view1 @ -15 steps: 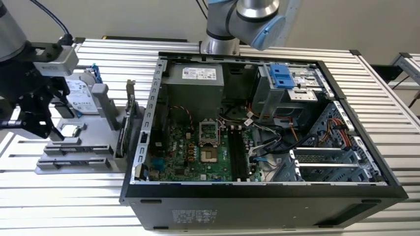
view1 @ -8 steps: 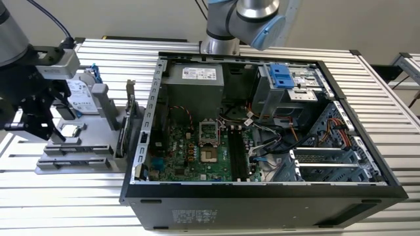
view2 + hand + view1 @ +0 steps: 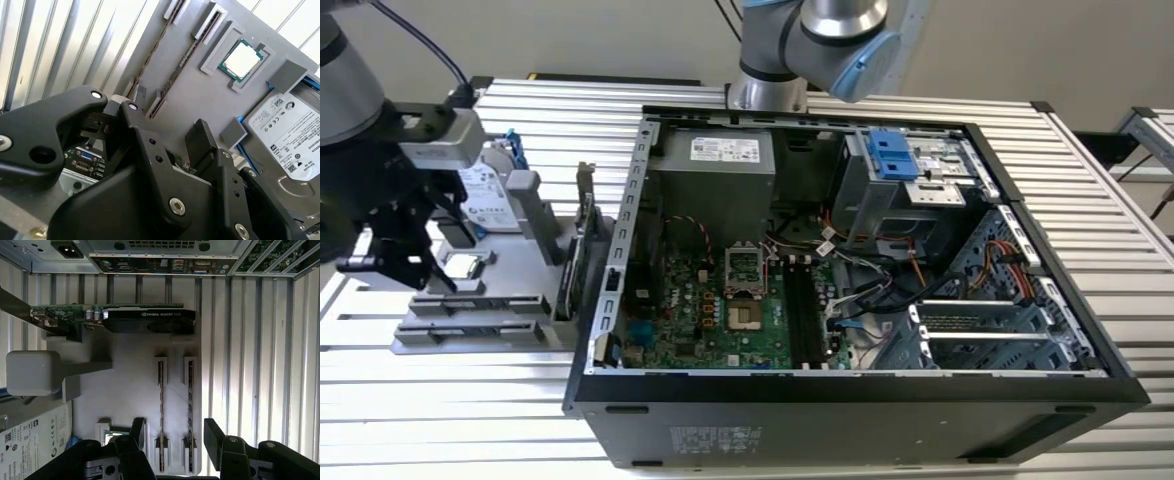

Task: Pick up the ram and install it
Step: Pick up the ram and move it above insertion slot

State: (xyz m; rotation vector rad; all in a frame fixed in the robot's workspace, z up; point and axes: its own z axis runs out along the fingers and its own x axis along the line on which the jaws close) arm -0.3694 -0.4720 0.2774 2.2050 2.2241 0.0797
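Slatted metal surface (image 3: 454, 420) carries a grey tray (image 3: 467, 325) at the exterior view's left. Your hand (image 3: 176, 440) hangs open above the ram (image 3: 161, 400), slotted edgewise there. Pickup stage, I judge: centre on it before closing.

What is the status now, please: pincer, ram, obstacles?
Pincer open, over gray holder. Ram in its slot, not gripped. Second stick close beside it.

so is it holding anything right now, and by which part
Nothing is held. The gripper is open, its fingers spread above the ram, which stands on edge in its slot in the gray tray.
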